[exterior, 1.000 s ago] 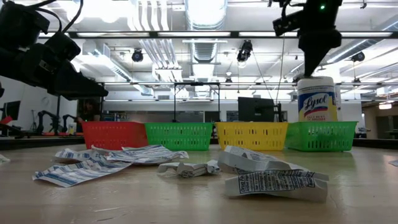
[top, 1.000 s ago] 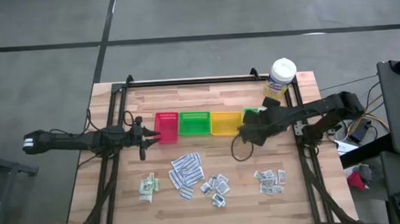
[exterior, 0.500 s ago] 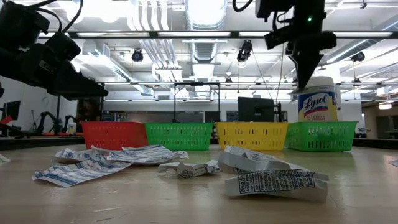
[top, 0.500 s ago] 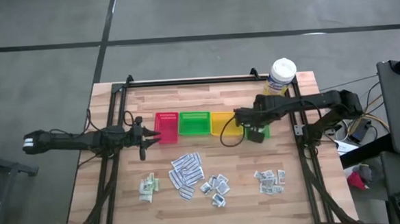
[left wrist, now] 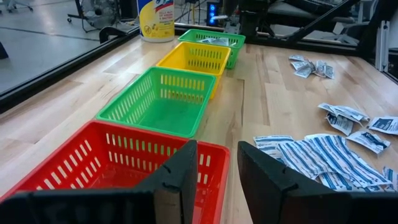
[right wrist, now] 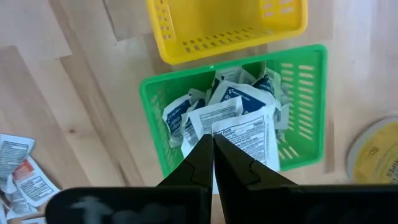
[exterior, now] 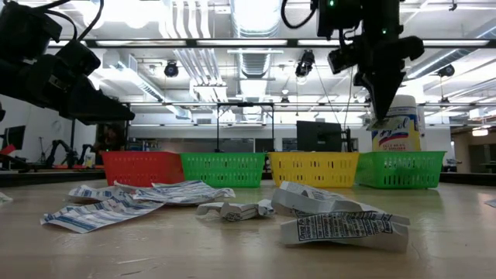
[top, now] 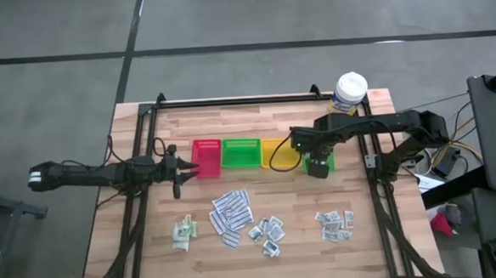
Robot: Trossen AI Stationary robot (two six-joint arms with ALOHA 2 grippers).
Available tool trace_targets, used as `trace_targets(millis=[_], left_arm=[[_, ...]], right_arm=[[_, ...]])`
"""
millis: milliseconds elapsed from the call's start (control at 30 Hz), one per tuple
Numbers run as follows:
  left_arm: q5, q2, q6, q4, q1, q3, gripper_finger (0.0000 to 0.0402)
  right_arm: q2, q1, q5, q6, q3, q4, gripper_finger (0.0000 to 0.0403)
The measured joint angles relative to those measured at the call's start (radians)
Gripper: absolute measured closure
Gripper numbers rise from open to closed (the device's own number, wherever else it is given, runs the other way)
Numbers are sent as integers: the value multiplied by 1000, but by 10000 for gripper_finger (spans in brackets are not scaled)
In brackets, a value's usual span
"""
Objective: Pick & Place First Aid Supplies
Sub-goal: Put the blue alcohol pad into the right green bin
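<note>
My right gripper (right wrist: pixel 213 140) points down over the right-hand green tray (right wrist: pixel 311 74), shut on a white printed packet (right wrist: pixel 245 140). The low view shows the gripper (exterior: pixel 380 115) high in front of the tub. Several packets (right wrist: pixel 186 118) lie in that tray. More first aid supplies lie flat on the table: long white strips (top: pixel 232 215), small squares (top: pixel 268 233), pale green sachets (top: pixel 183 232) and a small heap (top: pixel 335 223). My left gripper (left wrist: pixel 214 155) waits open at the red tray (top: pixel 206 156). My right gripper pinches the packet's near end (right wrist: pixel 229 138) between its two fingers, which come from above and point down. The packet hangs below the fingertips, clear of the tray and the packets in it. The fingers hide how far back it reaches.
Red, green (top: pixel 241 153), yellow (top: pixel 276 153) and a second green tray stand in a row across the table's middle. A white-lidded, yellow-labelled tub (top: pixel 348 94) stands at the far right corner. Black frame rails (top: pixel 141 204) run along the table's left and right sides.
My right gripper, still shut, has stayed over the right-hand green tray, its wrist turning until the fingers point straight down. Its tip has sunk a little toward the tray.
</note>
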State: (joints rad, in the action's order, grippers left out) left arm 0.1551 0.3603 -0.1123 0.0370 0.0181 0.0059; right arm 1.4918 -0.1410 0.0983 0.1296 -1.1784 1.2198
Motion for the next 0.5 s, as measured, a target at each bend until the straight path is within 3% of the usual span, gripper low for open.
trace_targets(millis=[500], left_arm=[[0, 0, 0, -1, 0, 0, 289]], right_arm=[[0, -95, -2, -11, 157, -186, 394]])
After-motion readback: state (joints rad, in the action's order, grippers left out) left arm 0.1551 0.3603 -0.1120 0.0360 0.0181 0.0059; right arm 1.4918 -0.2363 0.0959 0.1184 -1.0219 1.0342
